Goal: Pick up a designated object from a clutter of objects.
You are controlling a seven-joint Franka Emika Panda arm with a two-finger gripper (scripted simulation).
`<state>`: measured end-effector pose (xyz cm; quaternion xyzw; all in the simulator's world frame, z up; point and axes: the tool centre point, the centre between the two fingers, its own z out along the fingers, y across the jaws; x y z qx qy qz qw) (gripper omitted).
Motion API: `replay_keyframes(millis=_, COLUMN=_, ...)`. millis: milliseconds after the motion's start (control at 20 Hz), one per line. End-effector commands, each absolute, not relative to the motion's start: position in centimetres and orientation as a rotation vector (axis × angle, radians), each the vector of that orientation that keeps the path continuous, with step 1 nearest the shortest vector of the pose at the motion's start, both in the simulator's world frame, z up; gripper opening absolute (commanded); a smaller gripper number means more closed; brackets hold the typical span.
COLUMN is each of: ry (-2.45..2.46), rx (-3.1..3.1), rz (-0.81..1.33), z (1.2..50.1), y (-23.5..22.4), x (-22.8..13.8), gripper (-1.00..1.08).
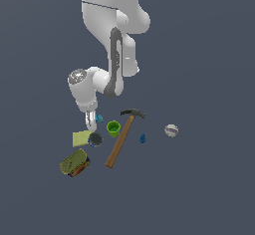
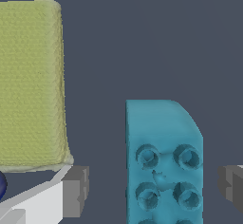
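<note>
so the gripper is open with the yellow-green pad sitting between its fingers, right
Not quite. The gripper is open, but the thing between its fingers is the teal-blue studded piece, as the wrist view shows. The yellow-green pad lies off to one side, outside the fingers.

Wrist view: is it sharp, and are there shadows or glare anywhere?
Wrist view: teal studded brick and yellow-green pad are crisp, evenly lit, no glare. Exterior view: small objects look soft; no cast shadows under the hammer.
</note>
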<state>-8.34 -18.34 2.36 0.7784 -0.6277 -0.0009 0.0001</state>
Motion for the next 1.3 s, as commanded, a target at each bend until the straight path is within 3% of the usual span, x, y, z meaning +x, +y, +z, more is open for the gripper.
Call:
replay_keyframes(millis=0, ry=-1.972, rx=2.446, rz=0.000, z=2.2, y=-18.4, x=-8.3, gripper=1.00)
replay_keyframes(millis=50, ry=-1.972, rx=2.446, rz=0.000, z=2.2, y=-18.4, x=-8.3, gripper=1.00)
replay_keyframes(millis=100, ry=-1.972, rx=2.446, rz=0.000, z=2.2, y=-18.4, x=-8.3, gripper=-1.00)
replay_keyframes(millis=800, ry=-1.972, rx=2.446, rz=0.000, z=2.6, y=-18.1, x=-8.1, gripper=-1.00)
replay_keyframes(millis=1250, ry=-1.972, rx=2.445, rz=-0.001, z=5.8, y=-15.9, x=-6.4, gripper=-1.00)
